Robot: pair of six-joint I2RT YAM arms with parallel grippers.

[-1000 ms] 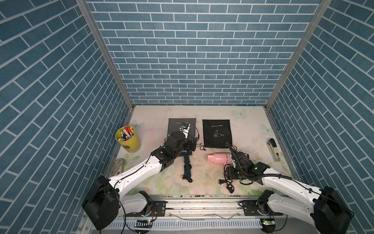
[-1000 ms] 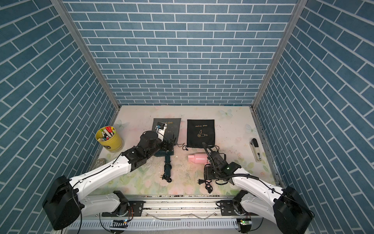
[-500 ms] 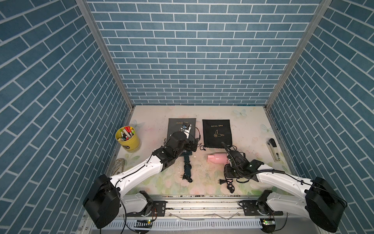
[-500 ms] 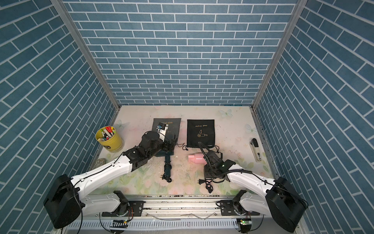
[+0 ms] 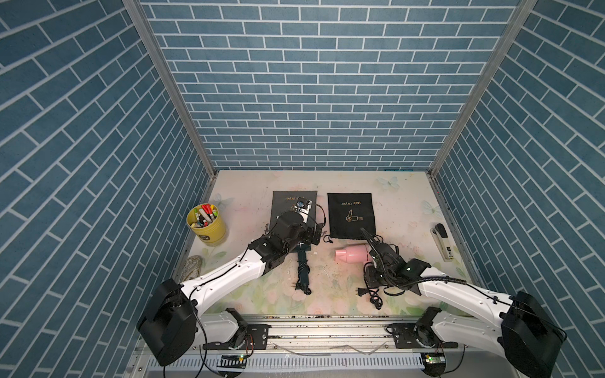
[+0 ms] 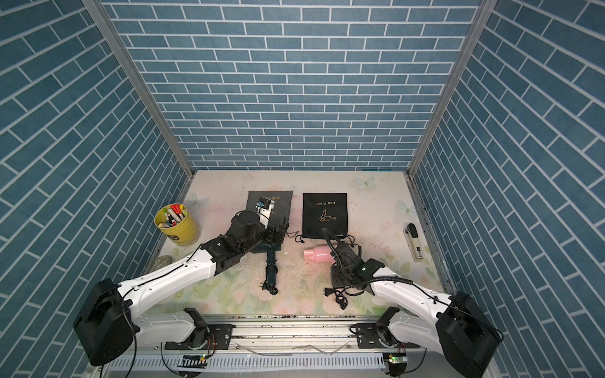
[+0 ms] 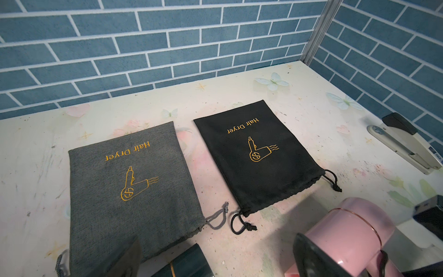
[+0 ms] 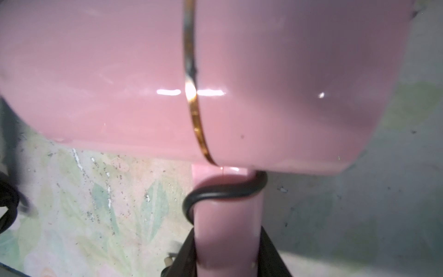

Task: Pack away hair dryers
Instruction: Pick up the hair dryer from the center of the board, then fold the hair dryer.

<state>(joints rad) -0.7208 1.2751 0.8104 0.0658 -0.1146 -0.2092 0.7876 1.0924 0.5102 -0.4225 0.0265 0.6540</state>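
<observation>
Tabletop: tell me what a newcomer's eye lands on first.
The pink hair dryer mid-table stands out brightest, with the right hand clamped around its handle. Farther back lie a black pouch and a grey pouch with gold print, and a yellow cup of markers sits by the left wall.

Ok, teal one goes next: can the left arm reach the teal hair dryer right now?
Probably yes: the left gripper hovers well above the teal hair dryer, whose head shows between its open jaws; nothing blocks it.
</observation>
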